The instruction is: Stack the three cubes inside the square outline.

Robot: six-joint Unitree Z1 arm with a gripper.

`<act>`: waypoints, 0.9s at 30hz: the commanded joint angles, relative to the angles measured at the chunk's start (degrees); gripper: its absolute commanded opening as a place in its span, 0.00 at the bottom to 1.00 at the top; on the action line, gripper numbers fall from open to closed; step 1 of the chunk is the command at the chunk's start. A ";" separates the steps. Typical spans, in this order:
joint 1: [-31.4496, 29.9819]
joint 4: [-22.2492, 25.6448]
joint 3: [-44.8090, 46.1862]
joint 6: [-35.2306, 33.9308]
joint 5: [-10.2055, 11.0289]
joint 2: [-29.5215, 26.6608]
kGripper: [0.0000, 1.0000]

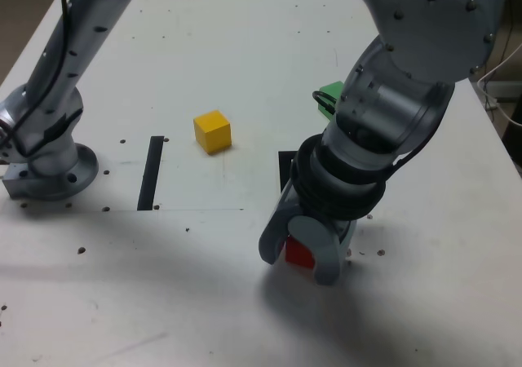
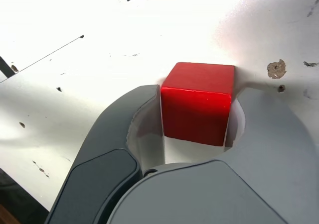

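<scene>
Right, my gripper (image 2: 197, 109) pinches the red cube (image 2: 198, 102) flat on the table (image 1: 245, 73); I judge a shallow bite could let it slip during lifting.

Open table (image 1: 245, 73) around yellow cube (image 1: 213, 131)

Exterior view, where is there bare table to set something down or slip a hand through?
Bare table lies beyond the yellow cube, and along the near edge. It is crowded where the claw closes on the red cube, near the green cube.
</scene>
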 commanded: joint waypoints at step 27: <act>15.84 4.76 -0.31 2.30 0.80 -4.34 0.31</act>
